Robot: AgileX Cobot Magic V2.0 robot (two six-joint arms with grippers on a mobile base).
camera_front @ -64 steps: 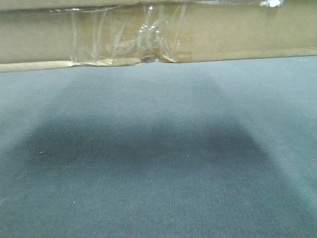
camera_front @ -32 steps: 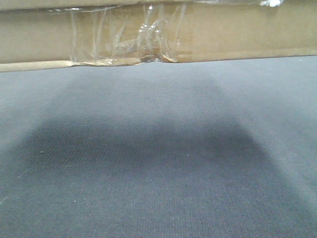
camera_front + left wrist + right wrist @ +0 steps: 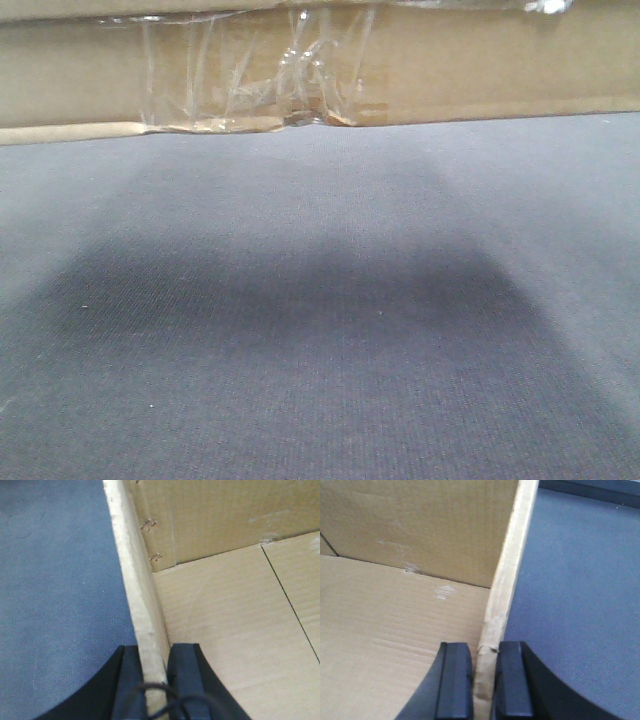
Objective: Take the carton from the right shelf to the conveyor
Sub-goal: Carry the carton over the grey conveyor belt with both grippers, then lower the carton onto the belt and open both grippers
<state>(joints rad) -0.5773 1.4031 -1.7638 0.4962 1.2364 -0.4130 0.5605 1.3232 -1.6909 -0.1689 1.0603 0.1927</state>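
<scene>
The brown carton fills the top of the front view, and its lower strip carries crinkled clear tape. It is held above the dark navy-grey conveyor. My left gripper is shut on the carton's left wall, one finger inside and one outside. My right gripper is shut on the carton's right wall in the same way. The open carton's inner floor is bare, also in the right wrist view. The right shelf is out of view.
The woven belt runs outside the carton on the left and on the right. A dark strip borders the belt at the top of the right wrist view.
</scene>
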